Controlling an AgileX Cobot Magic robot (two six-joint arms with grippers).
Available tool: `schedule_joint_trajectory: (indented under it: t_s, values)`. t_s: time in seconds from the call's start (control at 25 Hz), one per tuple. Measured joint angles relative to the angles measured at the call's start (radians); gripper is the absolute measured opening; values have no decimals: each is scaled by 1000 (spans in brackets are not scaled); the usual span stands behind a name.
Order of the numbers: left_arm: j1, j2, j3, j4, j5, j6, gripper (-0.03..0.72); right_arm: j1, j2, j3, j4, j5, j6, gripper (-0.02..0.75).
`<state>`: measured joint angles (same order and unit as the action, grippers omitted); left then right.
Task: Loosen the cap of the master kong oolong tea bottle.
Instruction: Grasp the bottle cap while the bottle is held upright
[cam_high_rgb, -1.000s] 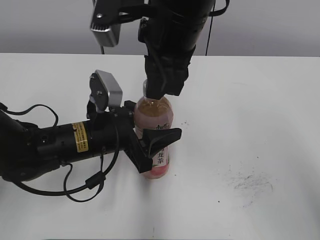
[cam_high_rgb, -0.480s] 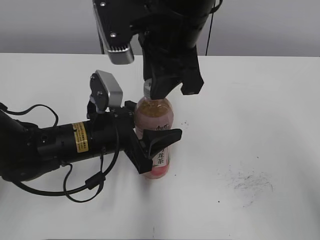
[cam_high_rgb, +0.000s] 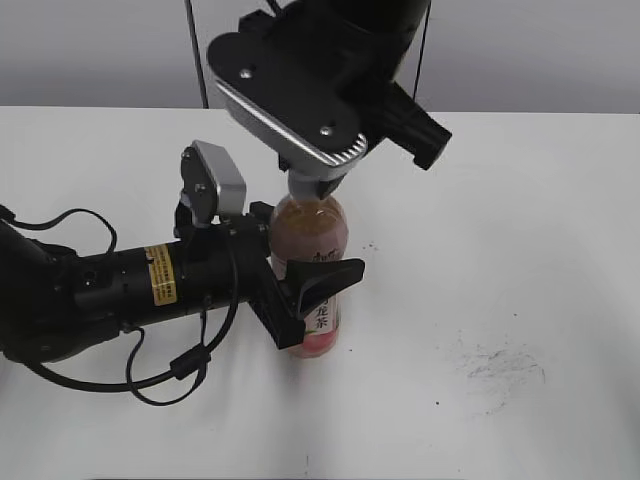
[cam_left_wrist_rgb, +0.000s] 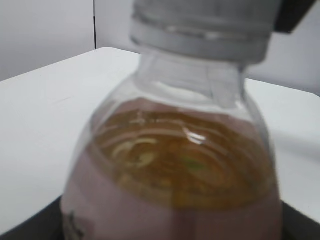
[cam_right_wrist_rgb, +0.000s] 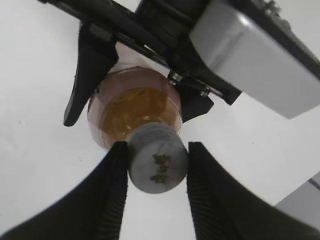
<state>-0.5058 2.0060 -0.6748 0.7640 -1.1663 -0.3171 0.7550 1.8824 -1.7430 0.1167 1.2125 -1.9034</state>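
1. The tea bottle (cam_high_rgb: 312, 268) stands upright on the white worktop (cam_high_rgb: 500, 250), a little left of the middle in the exterior view, amber tea showing through its clear shoulder above the pink label.
2. The left gripper (cam_high_rgb: 300, 295) comes in from the left, lying low along the worktop, and its black jaws are clamped around the labelled body of the bottle, one jaw on the near side and one behind.
3. In the left wrist view the bottle's shoulder (cam_left_wrist_rgb: 175, 165) fills the frame, with the ribbed collar under the cap at the top edge; the jaws themselves show only as dark edges at the bottom corners.
4. The right gripper (cam_right_wrist_rgb: 156, 165) hangs over the bottle from above, its wrist camera housing turned toward the exterior camera.
5. The cap (cam_right_wrist_rgb: 157, 159) sits on the bottle's neck between the two ribbed fingers (cam_right_wrist_rgb: 112, 195) of the right gripper, which are drawn in narrow and press against its left and right sides. The dark print on the cap's top faces the right wrist camera.
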Motion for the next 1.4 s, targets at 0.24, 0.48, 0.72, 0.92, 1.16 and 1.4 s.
schedule_joint_trajectory:
  t_s: [0.24,0.48,0.72,0.92,1.16,1.4]
  values:
    - [0,0,0,2,0,0,437,0,-1,0,2,1,-39,272]
    - [0,0,0,5,-1,-6,437,0,-1,1,5,4,360,445]
    - [0,0,0,6,-1,-8,437,0,-5,1,-12,4,983,553]
    - [0,0,0,6,-2,-14,437,0,-12,0,-74,11,1443,545]
    - [0,0,0,7,-2,-14,437,0,-1,0,11,11,1684,507]
    - [0,0,0,8,-2,-15,437,0,22,0,5,11,1789,356]
